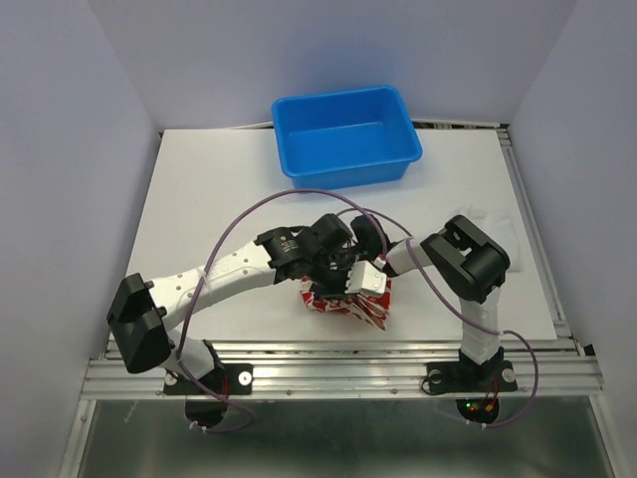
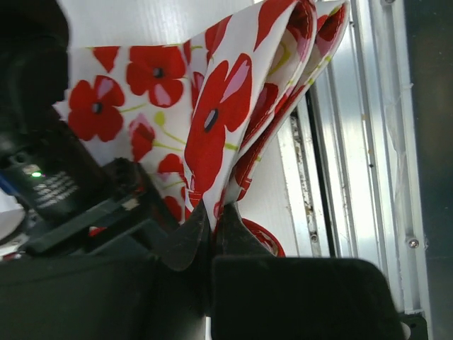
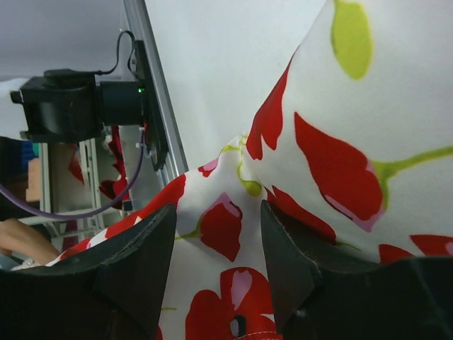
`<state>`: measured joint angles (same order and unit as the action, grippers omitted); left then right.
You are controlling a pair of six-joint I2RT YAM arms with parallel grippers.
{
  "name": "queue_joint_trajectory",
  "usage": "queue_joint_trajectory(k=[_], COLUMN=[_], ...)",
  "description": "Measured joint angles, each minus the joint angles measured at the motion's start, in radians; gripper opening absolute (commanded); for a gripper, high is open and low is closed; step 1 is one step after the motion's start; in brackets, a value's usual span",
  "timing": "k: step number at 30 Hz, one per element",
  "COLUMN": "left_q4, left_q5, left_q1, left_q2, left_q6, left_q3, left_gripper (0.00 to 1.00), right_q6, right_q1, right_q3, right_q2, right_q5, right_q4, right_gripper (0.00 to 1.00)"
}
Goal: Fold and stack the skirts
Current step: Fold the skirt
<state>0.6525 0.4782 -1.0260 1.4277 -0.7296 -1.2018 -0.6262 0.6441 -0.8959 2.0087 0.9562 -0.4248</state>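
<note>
Risk on the white table, near edge: a slipped pinch could spill the folds over the rail. Hard blue tub sits at the back. Flowered skirt, thin floppy cloth, lies bunched in layers at that edge. Left gripper clamps one fold; right gripper open, jaws astride the cloth.

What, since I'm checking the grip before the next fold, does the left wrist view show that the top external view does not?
Only the left wrist view: the left gripper pinched shut on an edge of the flowered skirt, several folded layers visible. Only the top external view: the blue tub at the far side of the table, and the left arm and right arm meeting over the skirt. Both: the red-flowered cloth and the metal rail along the table's near edge.
</note>
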Motion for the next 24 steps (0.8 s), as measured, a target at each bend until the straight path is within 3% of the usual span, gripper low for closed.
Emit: queue_joint_trajectory(k=[5, 9, 14, 18, 24], left_q4=[0.027, 0.056, 0.076, 0.09, 0.127], left_q5=[0.019, 0.047, 0.082, 0.1, 0.109], left_q1=[0.018, 0.018, 0.018, 0.018, 0.018], left_q2=[0.022, 0.034, 0.034, 0.036, 0.066], left_q6=[-0.017, -0.031, -0.035, -0.037, -0.04], left_q3=[-0.01, -0.01, -0.01, -0.01, -0.023], left_gripper=[0.0, 0.0, 0.0, 0.0, 0.0], right_q6=[0.076, 0.19, 0.381, 0.497, 0.599], right_q1=[0.024, -0.036, -0.187, -0.283, -0.295], right_q3=[-0.08, -0.227, -0.425, -0.479, -0.478], right_q2=[-0.041, -0.067, -0.076, -0.062, 0.045], right_q5=[-0.034, -0.068, -0.109, -0.19, -0.251], right_q4=[0.145, 0.319, 0.545, 0.624, 0.706], right_gripper=[0.7, 0.75, 0.73, 0.71, 0.65])
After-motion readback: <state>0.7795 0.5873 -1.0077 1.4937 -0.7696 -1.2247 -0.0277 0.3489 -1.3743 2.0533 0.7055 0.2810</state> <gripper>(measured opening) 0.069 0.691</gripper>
